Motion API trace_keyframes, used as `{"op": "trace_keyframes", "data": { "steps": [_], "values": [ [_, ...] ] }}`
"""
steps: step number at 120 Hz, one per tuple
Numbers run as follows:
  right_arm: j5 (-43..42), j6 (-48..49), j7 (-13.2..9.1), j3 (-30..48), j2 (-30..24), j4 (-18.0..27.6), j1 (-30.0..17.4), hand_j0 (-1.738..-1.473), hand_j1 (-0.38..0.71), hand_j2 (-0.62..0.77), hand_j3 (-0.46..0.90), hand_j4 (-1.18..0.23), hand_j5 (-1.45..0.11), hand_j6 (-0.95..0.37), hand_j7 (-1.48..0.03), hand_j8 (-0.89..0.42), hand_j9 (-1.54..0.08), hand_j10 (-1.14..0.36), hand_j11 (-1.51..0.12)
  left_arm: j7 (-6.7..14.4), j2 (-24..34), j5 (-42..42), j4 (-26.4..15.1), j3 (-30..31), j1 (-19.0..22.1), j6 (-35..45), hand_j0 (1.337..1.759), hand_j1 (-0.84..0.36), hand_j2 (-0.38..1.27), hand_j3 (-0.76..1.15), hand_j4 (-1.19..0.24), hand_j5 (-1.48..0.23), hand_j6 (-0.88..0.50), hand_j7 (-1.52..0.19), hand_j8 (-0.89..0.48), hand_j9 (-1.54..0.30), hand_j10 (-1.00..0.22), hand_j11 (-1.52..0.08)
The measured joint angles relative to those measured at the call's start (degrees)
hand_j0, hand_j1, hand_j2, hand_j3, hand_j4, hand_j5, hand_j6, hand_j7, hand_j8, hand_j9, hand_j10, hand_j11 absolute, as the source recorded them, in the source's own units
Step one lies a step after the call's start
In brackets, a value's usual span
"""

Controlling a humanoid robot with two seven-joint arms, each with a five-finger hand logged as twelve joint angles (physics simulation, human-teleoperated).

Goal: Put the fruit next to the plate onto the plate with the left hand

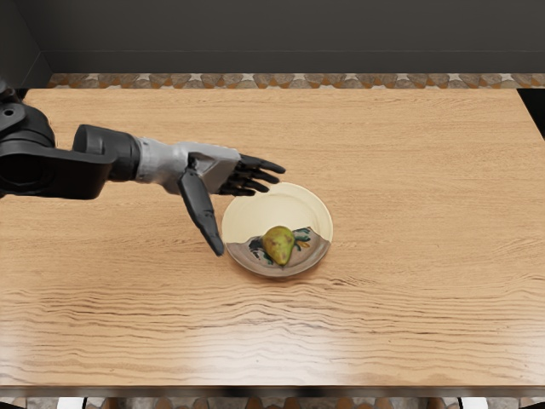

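Note:
A yellow-green pear point(278, 244) lies on the round cream plate point(300, 204), in the plate's near half. My left hand point(232, 189) hovers just left of the plate, over its far-left rim. Its fingers point(258, 175) are spread and extended to the right, and the thumb point(203, 213) points down toward the table. The hand holds nothing and does not touch the pear. The left arm point(60, 162) comes in from the left edge.
The plate sits near the middle of a wide wooden table point(409, 290). A dark wall runs along the table's far edge.

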Motion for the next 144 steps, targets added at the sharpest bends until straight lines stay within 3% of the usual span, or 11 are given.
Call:
{"op": "trace_keyframes", "data": {
  "steps": [22, 47, 75, 118, 144],
  "values": [
    [0.01, 0.00, 0.00, -0.11, 0.00, 0.00, 0.19, -1.658, -0.35, 0.00, 0.00, 0.00, 0.00, 0.00, 0.00, 0.00, 0.00, 0.00, 0.00, 0.60, 8.75, -10.44, -3.68, -0.06, 1.70, -4.82, 1.658, 0.32, 0.01, 0.00, -0.03, -0.03, -0.02, -0.03, -0.02, -0.03, -0.02, -0.03],
    [0.01, 0.00, 0.00, -0.09, 0.00, 0.00, 0.37, -1.658, -0.35, 0.00, 0.00, 0.00, 0.00, 0.00, 0.00, 0.00, 0.00, 0.00, 0.00, 0.85, 16.41, -17.02, -4.75, 0.02, 3.51, -7.20, 1.658, 0.32, 0.01, 0.00, -0.02, -0.03, -0.02, -0.03, -0.02, -0.03, -0.02, -0.03],
    [-0.01, 0.00, 0.00, -0.30, 0.00, 0.00, 0.46, -1.658, -0.35, 0.00, 0.00, 0.00, 0.00, 0.00, 0.00, 0.00, 0.00, 0.00, 0.00, 4.10, 21.62, -22.28, -4.83, 0.16, 5.62, -7.54, 1.658, 0.32, 0.00, 0.00, -0.02, -0.03, -0.02, -0.03, -0.02, -0.03, -0.02, -0.03],
    [-0.01, 0.05, 0.00, -0.50, 0.00, 0.00, 0.74, -1.658, -0.35, 0.00, 0.00, 0.00, 0.00, 0.00, 0.00, 0.00, 0.00, 0.00, 0.00, 4.47, 30.68, -25.55, -4.63, 0.30, 7.21, -7.61, 1.658, 0.32, 0.00, 0.00, -0.02, -0.03, -0.02, -0.03, -0.02, -0.03, -0.02, -0.03],
    [-0.01, 0.08, 0.00, -0.52, 0.00, 0.04, 0.80, -1.658, -0.35, 0.00, 0.00, 0.00, 0.00, 0.00, 0.00, 0.00, 0.00, 0.00, 0.00, 4.59, 30.63, -26.13, -4.51, 0.34, 7.07, -7.62, 1.658, 0.33, 0.00, 0.00, -0.02, -0.02, -0.02, -0.02, -0.02, -0.02, -0.02, -0.02]
  ]
}}
